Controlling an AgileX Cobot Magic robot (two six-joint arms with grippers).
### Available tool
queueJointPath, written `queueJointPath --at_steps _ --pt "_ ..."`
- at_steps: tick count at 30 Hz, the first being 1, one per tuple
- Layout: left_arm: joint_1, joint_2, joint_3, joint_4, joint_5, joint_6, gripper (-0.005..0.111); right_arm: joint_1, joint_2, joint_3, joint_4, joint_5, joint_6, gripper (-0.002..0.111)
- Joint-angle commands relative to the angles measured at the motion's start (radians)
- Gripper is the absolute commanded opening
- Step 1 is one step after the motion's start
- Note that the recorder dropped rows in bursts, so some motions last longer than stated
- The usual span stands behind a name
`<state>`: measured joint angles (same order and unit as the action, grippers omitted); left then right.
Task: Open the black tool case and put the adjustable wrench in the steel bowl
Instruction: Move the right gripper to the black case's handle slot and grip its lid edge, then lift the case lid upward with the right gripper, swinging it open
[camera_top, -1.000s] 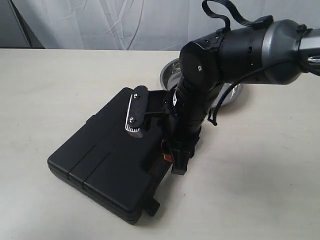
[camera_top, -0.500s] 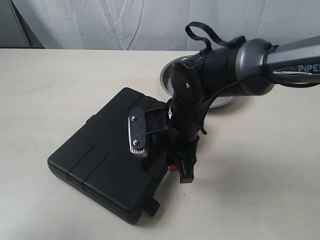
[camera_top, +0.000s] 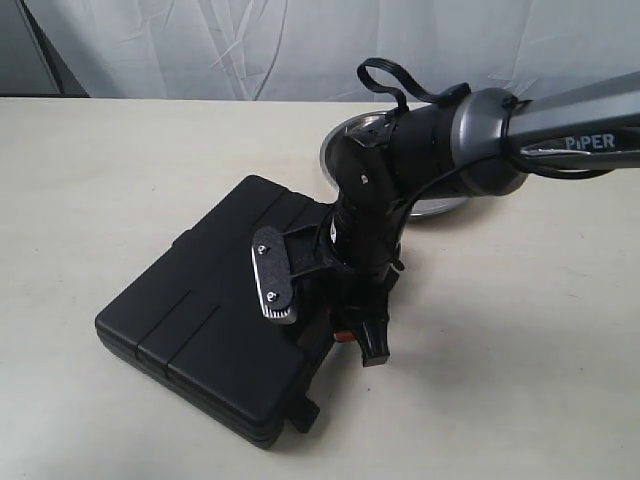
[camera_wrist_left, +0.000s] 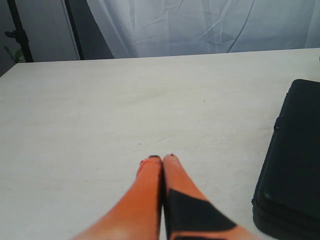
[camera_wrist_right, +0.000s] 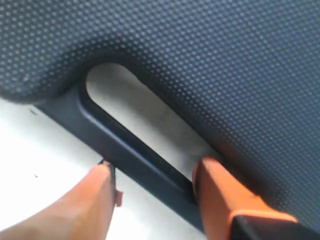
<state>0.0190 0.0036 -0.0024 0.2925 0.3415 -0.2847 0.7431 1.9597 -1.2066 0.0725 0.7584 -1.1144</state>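
Observation:
The black tool case (camera_top: 200, 310) lies shut on the table, so the adjustable wrench is hidden. My right gripper (camera_top: 362, 338) points down at the case's near-right edge. In the right wrist view that gripper (camera_wrist_right: 155, 167) is open. Its orange fingers (camera_wrist_right: 97, 192) straddle the case's carry handle bar (camera_wrist_right: 135, 147), one finger on each side, with a gap still showing at one finger. The steel bowl (camera_top: 338, 150) sits behind the right arm, mostly covered by it. My left gripper (camera_wrist_left: 161, 159) is shut and empty above bare table, with the case edge (camera_wrist_left: 292, 165) beside it.
The right arm's dark forearm (camera_top: 450, 140) stretches over the bowl and the case's far corner. A white curtain (camera_top: 250, 45) hangs behind the table. The pale tabletop (camera_top: 120, 170) stretches left of the case.
My right arm has lowered, bringing the gripper down onto the case's handle edge. More of the bowl's rim now shows. The case has not moved.

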Motion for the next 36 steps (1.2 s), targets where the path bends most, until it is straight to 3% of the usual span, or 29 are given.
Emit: queueJointPath --at_steps 1,4,20,36 --pt "-0.002 -0.004 0.002 0.001 -0.003 -0.001 0.0 -0.002 0.038 0.015 -0.001 -0.006 0.027 0.03" --pt "-0.002 -0.004 0.002 0.001 -0.003 -0.001 0.0 -0.002 0.041 0.015 -0.001 -0.003 0.027 0.023" --pt "-0.002 -0.004 0.002 0.001 -0.006 -0.001 0.0 -0.002 0.02 0.015 0.024 0.158 0.022 0.023" --pt "-0.002 -0.004 0.002 0.001 -0.006 -0.001 0.0 0.007 0.022 0.015 0.001 0.137 0.022 0.023"
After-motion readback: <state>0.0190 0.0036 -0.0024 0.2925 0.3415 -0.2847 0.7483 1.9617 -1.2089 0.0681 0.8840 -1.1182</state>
